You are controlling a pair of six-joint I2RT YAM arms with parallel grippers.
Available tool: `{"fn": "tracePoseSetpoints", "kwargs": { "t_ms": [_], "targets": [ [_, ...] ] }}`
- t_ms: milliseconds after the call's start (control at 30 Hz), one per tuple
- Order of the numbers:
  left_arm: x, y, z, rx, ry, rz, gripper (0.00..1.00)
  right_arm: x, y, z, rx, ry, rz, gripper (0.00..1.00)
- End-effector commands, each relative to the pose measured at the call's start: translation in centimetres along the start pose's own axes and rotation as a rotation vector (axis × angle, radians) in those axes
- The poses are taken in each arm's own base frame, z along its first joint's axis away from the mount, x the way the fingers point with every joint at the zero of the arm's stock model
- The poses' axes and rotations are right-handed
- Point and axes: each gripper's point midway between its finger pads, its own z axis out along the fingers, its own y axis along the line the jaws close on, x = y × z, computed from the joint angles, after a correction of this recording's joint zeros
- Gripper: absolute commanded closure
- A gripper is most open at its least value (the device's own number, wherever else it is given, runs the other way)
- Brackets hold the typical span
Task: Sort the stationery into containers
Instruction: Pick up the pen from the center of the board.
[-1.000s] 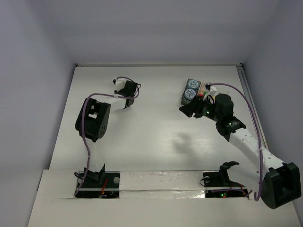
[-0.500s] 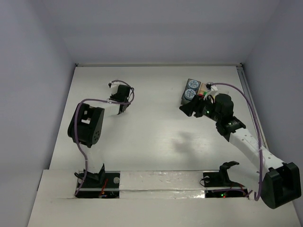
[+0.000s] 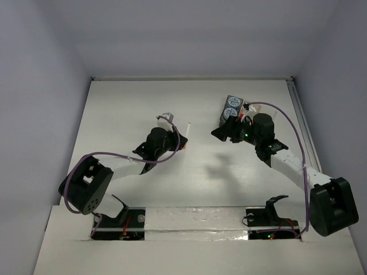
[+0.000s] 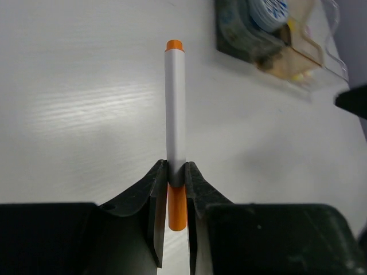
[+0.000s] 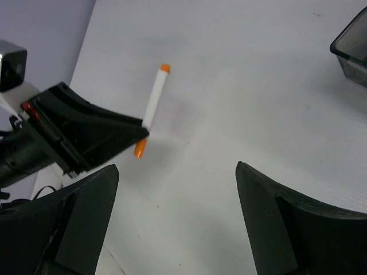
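Left gripper (image 4: 176, 172) pinches an orange-ended white pen (image 4: 175, 109) mid-table.
Clamped near its near end, the pen juts far-right toward the tray (image 4: 298, 60), well apart; the right gripper (image 5: 176, 167) is spread wide near that tray.

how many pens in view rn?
1. An orange-ended pen is clamped in the left gripper, near the middle of the table. More may sit hidden in the tray, which is blurred or partly blocked in every view.

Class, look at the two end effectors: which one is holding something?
The left end effector is the one: it is shut on a white pen with orange ends. The right end effector stands open and empty.
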Motion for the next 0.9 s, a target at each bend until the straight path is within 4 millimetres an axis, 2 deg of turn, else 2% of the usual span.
{"fn": "tracePoseSetpoints", "kwargs": {
  "t_ms": [0,67,233,333,433,567,633,667,733,767,833,867],
  "targets": [
    [-0.3,-7.1,-1.4,0.314,-0.042,-0.018,1.00,-0.7,2.0,0.5,-0.106,-0.036,0.002,0.11],
    [0.2,-9.4,-2.0,0.396,-0.041,-0.019,1.00,-0.4,2.1,0.8,-0.126,-0.026,0.014,0.11],
    [0.0,-12.8,-2.6,0.502,-0.054,-0.012,1.00,0.3,2.0,1.3,-0.144,0.006,0.040,0.10],
    [-0.2,-13.8,-2.5,0.528,-0.062,-0.012,1.00,0.7,2.0,1.5,-0.158,0.019,0.056,0.10],
    [0.5,-14.8,-2.2,0.557,-0.043,-0.013,1.00,0.9,2.0,1.6,-0.168,0.024,0.059,0.14],
    [1.0,-15.4,-2.1,0.588,-0.036,-0.030,1.00,1.0,2.0,1.7,-0.176,0.027,0.063,0.43],
    [0.8,-15.7,-2.0,0.598,-0.038,-0.032,1.00,1.2,1.9,1.8,-0.176,0.034,0.068,0.52],
    [0.8,-15.7,-1.9,0.599,-0.037,-0.031,1.00,1.3,1.9,1.8,-0.178,0.034,0.069,0.65],
    [0.5,-16.0,-1.9,0.605,-0.043,-0.028,1.00,1.2,1.8,1.8,-0.175,0.031,0.070,0.76],
    [0.5,-16.0,-1.9,0.605,-0.044,-0.026,1.00,1.2,1.8,1.8,-0.173,0.029,0.070,0.87],
    [0.5,-16.0,-1.8,0.605,-0.040,-0.020,1.00,1.2,1.7,1.8,-0.168,0.025,0.068,0.95],
    [0.7,-16.0,-1.7,0.602,-0.034,-0.012,0.93,1.1,1.6,1.8,-0.162,0.020,0.067,1.00]
  ]
}}
